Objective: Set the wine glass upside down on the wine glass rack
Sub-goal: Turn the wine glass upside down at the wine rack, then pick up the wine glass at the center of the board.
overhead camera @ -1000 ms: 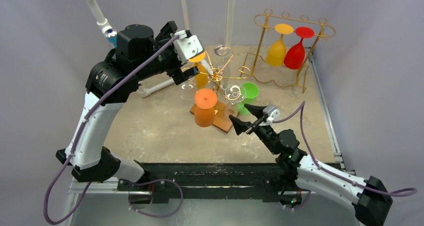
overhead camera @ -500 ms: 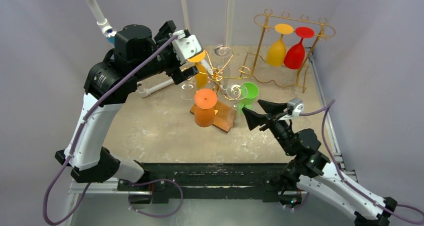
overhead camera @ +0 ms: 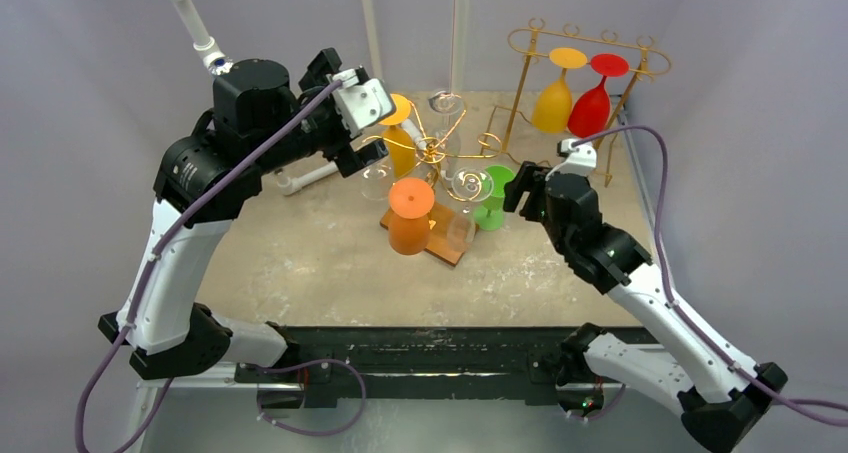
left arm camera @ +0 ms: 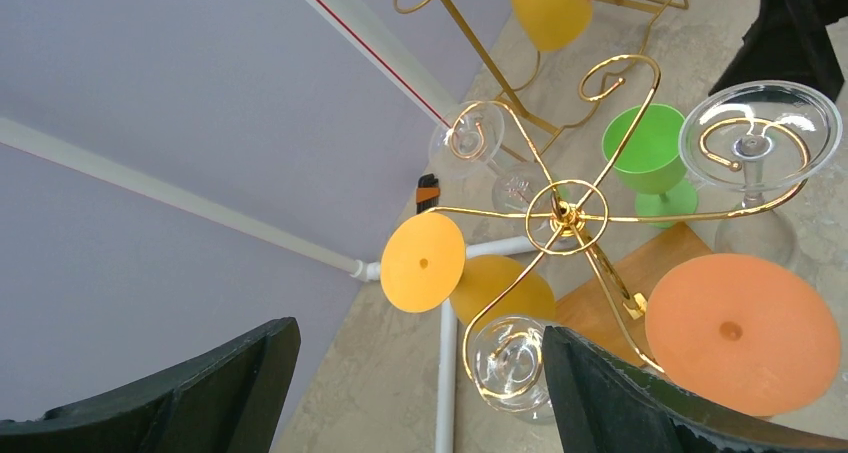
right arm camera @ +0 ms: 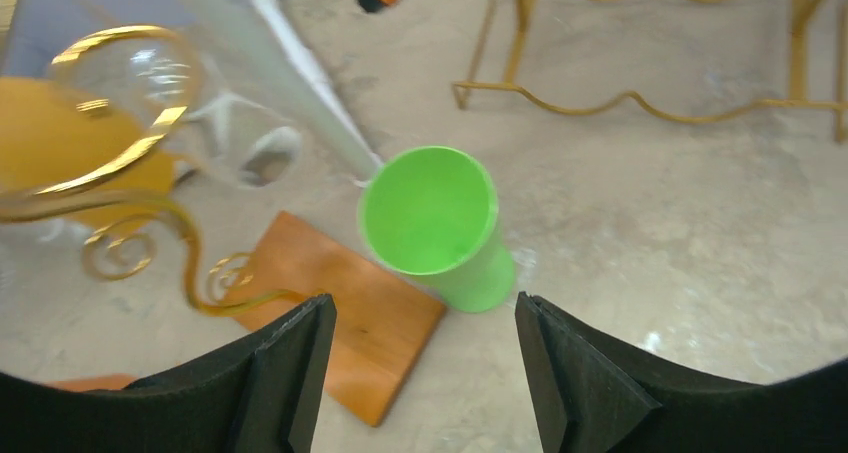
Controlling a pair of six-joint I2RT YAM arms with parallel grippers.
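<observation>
The green wine glass stood upright, mouth up, on the sandy table, just beside the right corner of the wooden base of the gold spiral rack. It hung on no rack.

The right gripper sat just to the right of the glass and higher than its rim, its jaws spread wide and holding nothing. In the right wrist view the glass lay ahead of the fingertips and roughly centred on the gap between them, the open mouth tilted toward the camera. Neither finger touched it there. From above, the nearer finger looked very close to the rim.

The left gripper hovered high beside the spiral rack's left side, its jaws spread fully and empty. Its camera looked down on the rack's hub, where an orange glass, an amber glass and several clear glasses hung upside down.

At the back right, a straight gold rack carried a yellow glass and a red glass, both inverted, well apart from the green one.
</observation>
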